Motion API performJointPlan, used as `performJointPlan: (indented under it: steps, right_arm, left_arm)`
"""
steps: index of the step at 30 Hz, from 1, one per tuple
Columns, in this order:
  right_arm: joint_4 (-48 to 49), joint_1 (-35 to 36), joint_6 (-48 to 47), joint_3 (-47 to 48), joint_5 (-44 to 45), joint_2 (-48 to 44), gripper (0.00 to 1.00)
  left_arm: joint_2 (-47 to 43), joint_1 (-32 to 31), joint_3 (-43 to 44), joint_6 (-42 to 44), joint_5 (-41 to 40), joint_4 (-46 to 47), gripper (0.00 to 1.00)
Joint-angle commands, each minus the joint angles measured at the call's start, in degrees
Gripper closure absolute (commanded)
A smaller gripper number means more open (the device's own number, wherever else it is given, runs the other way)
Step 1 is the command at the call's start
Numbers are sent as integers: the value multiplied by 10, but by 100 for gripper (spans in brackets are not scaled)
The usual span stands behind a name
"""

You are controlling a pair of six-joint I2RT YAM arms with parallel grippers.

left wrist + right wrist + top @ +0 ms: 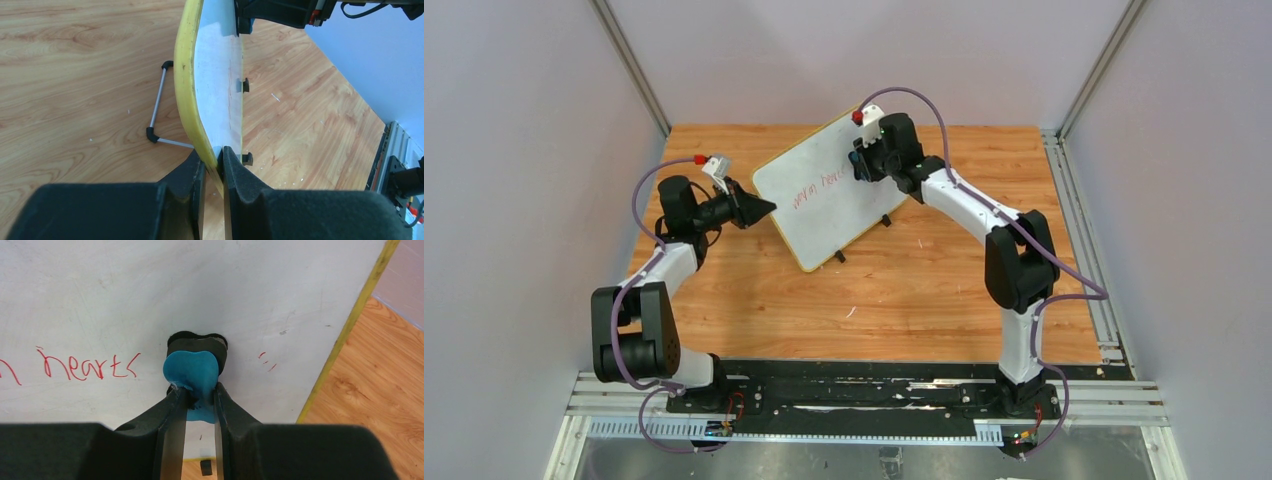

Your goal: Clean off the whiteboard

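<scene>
your left gripper [214, 157] is clamped on the yellow rim of the large white rectangular whiteboard [829, 205], which stands mid-way across the wooden table [924, 290]. its red handwriting [85, 365] runs off-frame at left. your right gripper [198, 392] pinches a small blue-and-black eraser [192, 371] against the board, pad face hidden.

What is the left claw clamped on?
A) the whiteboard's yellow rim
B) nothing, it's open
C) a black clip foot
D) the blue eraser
A: in the left wrist view the left claw pinches the whiteboard at its yellow rim; the blue eraser sits in the right claw.
</scene>
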Motion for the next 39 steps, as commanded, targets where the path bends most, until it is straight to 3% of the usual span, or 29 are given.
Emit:
performJointPlan:
  steps: [1,15,39]
  right_arm:
    - [9,-37,-13,17,19,14,99]
    - [22,-87,7,9,-18,10,99]
    - [52,15,28,-37,-49,-40,99]
  left_arm:
    - [-12,0,6,69,1,-26,100]
    - [-6,0,13,88,10,-52,100]
    - [0,0,17,86,10,-52,100]
